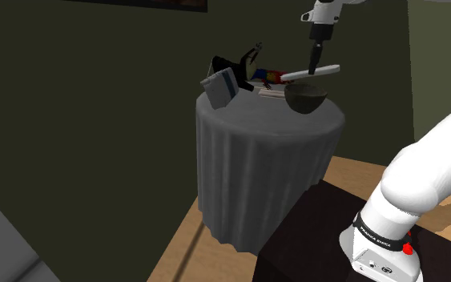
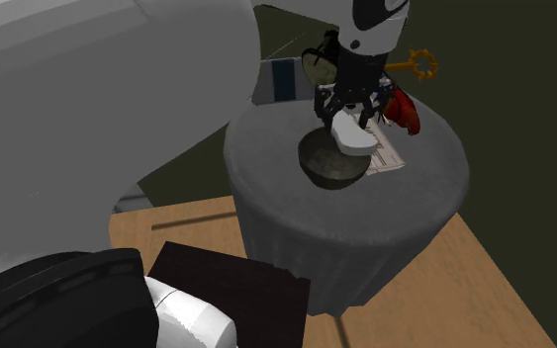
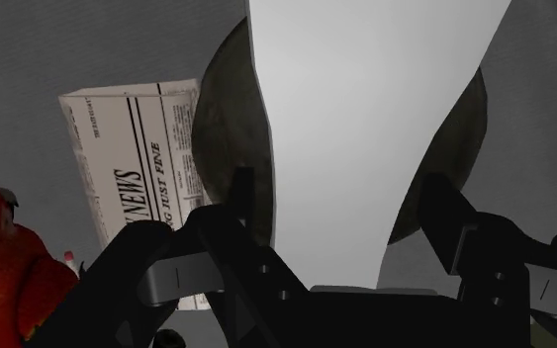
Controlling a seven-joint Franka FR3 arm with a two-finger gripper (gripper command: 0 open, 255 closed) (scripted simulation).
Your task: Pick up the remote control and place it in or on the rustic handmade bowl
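The gripper (image 3: 337, 198) has its two black fingers closed on the remote control (image 3: 365, 119), one pad against each long edge, so it is held and off the table. The remote control is drawn plain white. Its long axis runs crosswise to the line joining the fingers and reaches out past them, and in the shoulder view it lies close to level, with an end sticking out on each side of the gripper (image 1: 316, 64).

Just beyond the fingers, straight along their reach, sits the bowl (image 3: 222, 119). It is dark and rounded, and its rim shows on both sides of the white body. So the bowl lies directly under the held remote control rather than off to one side, and the coming move looks like a short lowering and release with little sideways correction. In the shoulder view a slim gap seems to part the remote control (image 1: 312, 74) from the bowl (image 1: 305, 98), though the angle is too poor to be sure that they do not touch.

Beyond the bowl, off to one finger's side, a folded newspaper (image 3: 133, 168) lies flat, with a red object (image 3: 4, 257) beside it. Under all of these is the grey draped table (image 3: 68, 49)
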